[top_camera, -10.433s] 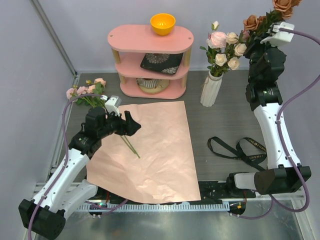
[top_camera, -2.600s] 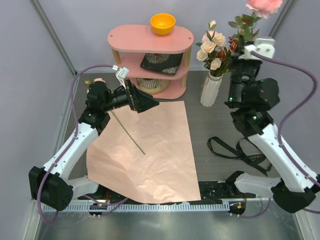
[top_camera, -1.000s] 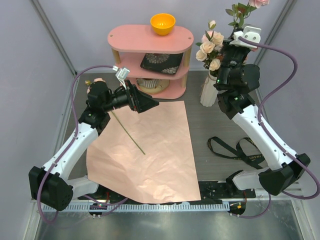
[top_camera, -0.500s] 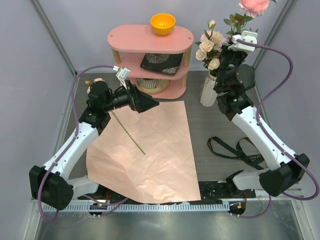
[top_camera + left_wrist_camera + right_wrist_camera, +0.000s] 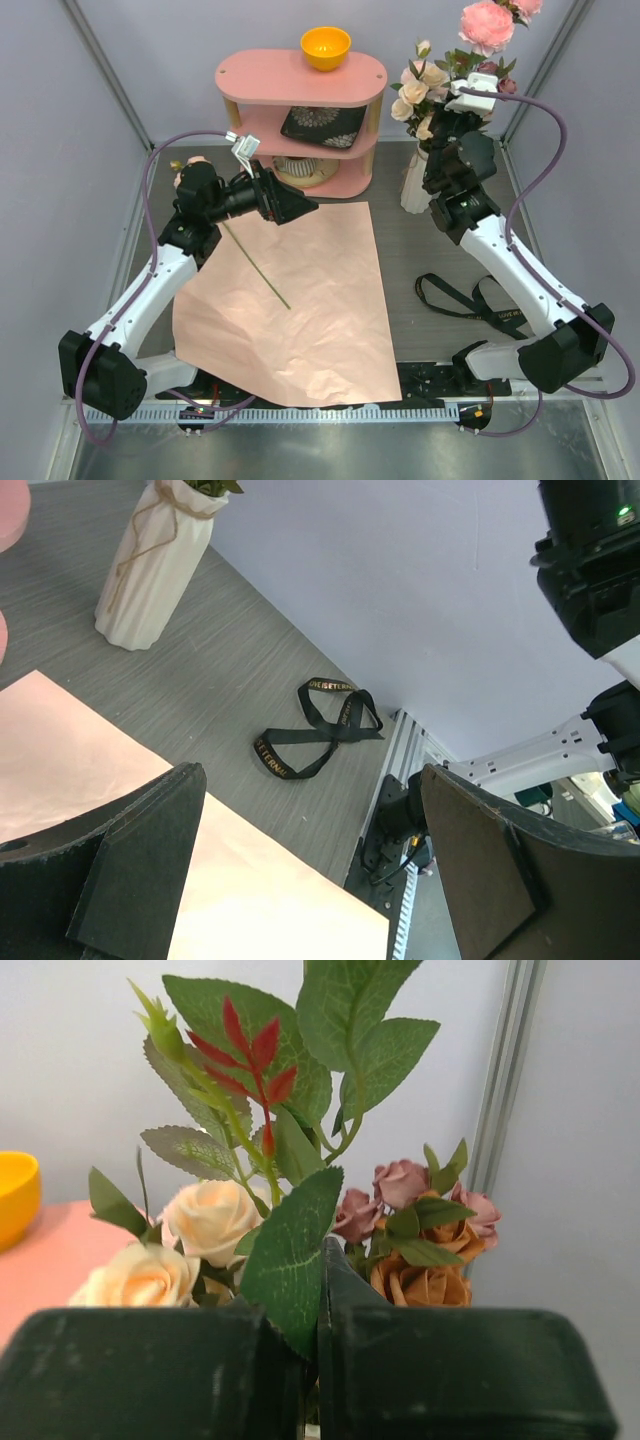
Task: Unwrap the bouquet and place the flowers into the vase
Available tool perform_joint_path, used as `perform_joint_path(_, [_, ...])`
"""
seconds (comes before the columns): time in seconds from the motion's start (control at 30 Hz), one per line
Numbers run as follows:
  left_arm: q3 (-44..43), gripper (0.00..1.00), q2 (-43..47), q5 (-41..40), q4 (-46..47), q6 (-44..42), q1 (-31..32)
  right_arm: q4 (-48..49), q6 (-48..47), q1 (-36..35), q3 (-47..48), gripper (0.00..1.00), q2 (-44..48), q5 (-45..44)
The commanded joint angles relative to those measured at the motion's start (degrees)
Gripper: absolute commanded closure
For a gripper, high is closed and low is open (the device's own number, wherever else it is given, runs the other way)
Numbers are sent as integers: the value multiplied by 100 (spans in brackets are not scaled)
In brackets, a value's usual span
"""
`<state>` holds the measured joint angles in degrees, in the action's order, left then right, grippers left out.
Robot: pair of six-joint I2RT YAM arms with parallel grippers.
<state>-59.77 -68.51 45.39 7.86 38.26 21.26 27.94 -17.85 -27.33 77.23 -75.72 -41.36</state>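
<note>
The right claw (image 5: pixel 462 72) is pressed together on the pink rose stem (image 5: pixel 486 22), holding it upright just over the white ribbed vase (image 5: pixel 421 180). In its wrist view a green leaf rises from between the fingers (image 5: pixel 440 1370). Cream roses (image 5: pixel 415 88) already stand in the vase, at the far right of the table (image 5: pixel 450 240). The left claw (image 5: pixel 290 205) is spread wide and empty (both fingers clear in its own view), hanging above the far edge of the salmon wrapping paper (image 5: pixel 300 320), which lies flat. A thin bare stem (image 5: pixel 262 272) lies across the paper. The black ribbon (image 5: pixel 480 295) lies loose right of the paper.
</note>
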Motion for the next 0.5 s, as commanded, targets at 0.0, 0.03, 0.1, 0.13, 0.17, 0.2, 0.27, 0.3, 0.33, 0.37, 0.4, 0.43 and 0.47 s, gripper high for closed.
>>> perform_joint_path(0.0, [-132, 7, 40, -65, 49, -126, -16, 106, 79, 105, -296, 99, 172, -196])
perform_joint_path(0.03, [-132, 7, 40, -65, 49, -126, -25, 97, 88, 114, -340, 99, 181, -214])
perform_joint_path(0.1, [-132, 7, 22, -56, 49, -117, -25, 97, 132, 149, -506, 99, 190, -214])
perform_joint_path(0.13, [-123, 7, 22, -74, 49, -117, -25, 97, 150, 141, -568, 99, 216, -214])
perform_joint_path(0.17, [-123, 7, 22, -74, 41, -143, -25, 97, 167, 149, -717, 99, 225, -214])
perform_joint_path(0.2, [-123, 7, 22, -100, 23, -161, -16, 123, 176, 158, -788, 99, 242, -214])
perform_joint_path(0.27, [-132, 7, 22, -118, -12, -179, -25, 185, 194, 158, -1042, 99, 277, -223])
perform_joint_path(0.3, [-132, 7, 13, -109, -12, -179, -25, 194, 194, 167, -1122, 99, 286, -232])
perform_joint_path(0.33, [-132, 7, 22, -118, -12, -179, -25, 203, 237, 158, -1210, 99, 295, -232])
perform_joint_path(0.37, [-132, 7, 13, -118, -12, -179, -25, 220, 255, 149, -1376, 99, 321, -240])
perform_joint_path(0.4, [-140, 7, 13, -118, -21, -187, -25, 281, 281, 167, -1464, 99, 339, -249])
perform_joint_path(0.43, [-132, 7, 22, -135, -30, -196, -16, 317, 316, 167, -1544, 99, 348, -258])
perform_joint_path(0.47, [-140, 7, 22, -135, -39, -196, -25, 378, 343, 167, -1684, 98, 339, -276])
